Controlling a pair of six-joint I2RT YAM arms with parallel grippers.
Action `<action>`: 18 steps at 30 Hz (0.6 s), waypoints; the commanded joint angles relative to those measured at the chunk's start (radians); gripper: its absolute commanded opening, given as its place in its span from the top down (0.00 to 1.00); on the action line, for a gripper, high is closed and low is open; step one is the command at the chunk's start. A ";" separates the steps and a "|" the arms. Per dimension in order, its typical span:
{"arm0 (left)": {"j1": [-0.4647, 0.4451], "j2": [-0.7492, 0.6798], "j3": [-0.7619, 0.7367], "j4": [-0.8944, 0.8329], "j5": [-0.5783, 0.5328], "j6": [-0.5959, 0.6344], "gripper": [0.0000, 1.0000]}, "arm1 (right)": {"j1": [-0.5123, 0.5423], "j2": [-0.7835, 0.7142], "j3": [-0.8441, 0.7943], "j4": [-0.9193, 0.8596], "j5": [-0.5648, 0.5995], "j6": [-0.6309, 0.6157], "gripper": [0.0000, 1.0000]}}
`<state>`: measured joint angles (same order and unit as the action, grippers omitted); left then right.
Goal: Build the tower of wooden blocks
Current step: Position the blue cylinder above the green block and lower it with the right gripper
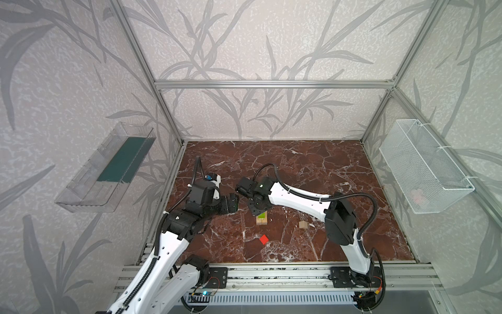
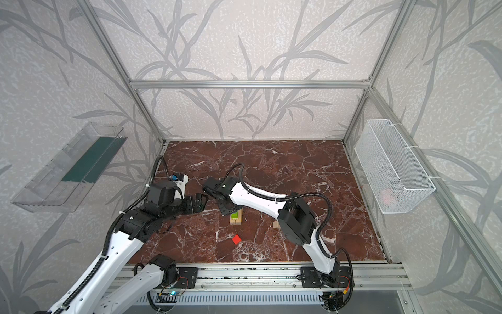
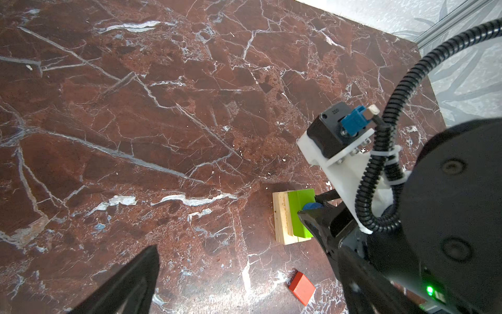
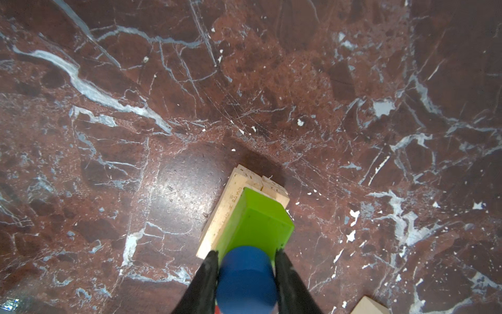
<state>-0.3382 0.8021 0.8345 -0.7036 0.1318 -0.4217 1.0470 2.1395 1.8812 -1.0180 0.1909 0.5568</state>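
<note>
Right gripper (image 4: pixel 246 255) clasps the blue piece (image 4: pixel 245 282), green block (image 4: pixel 255 220) directly beneath. Piece judged light, rigid, smooth, apt to roll; hold its curved sides.

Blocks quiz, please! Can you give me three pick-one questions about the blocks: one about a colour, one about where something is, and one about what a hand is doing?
1. Which colour block lies on the planks? A red. B yellow. C green.
2. Where is the red cube? A on the planks. B alone on the table. C in the right hand.
3. What is the right hand doing? A gripping the blue piece. B hanging empty. C pushing the planks.
Answers: 1 C, the green block sits on them. 2 B, nothing touches it. 3 A, its fingers press both sides of the blue piece.
</note>
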 commanded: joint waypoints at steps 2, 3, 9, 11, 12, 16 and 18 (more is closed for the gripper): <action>0.005 0.002 -0.007 -0.007 0.008 0.000 0.00 | -0.003 0.007 0.021 -0.015 0.013 -0.003 0.61; 0.005 0.002 -0.008 -0.008 0.009 0.000 0.00 | -0.003 0.007 0.024 -0.015 0.015 -0.004 0.60; 0.007 0.006 -0.008 -0.005 0.011 0.000 0.00 | -0.003 -0.006 0.019 -0.013 0.007 -0.008 0.58; 0.007 0.008 -0.008 -0.006 0.013 -0.001 0.00 | -0.002 -0.012 0.019 -0.015 0.007 -0.008 0.58; 0.007 0.007 -0.008 -0.007 0.012 -0.002 0.00 | -0.004 -0.017 0.018 -0.016 0.004 -0.008 0.58; 0.007 0.002 -0.008 -0.007 0.006 -0.002 0.00 | -0.003 -0.051 -0.004 0.002 -0.005 -0.008 0.55; 0.006 0.003 -0.008 -0.008 0.010 -0.006 0.00 | -0.002 -0.072 -0.017 0.011 -0.008 -0.009 0.52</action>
<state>-0.3370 0.8101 0.8345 -0.7036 0.1352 -0.4225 1.0462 2.1326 1.8774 -1.0107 0.1860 0.5518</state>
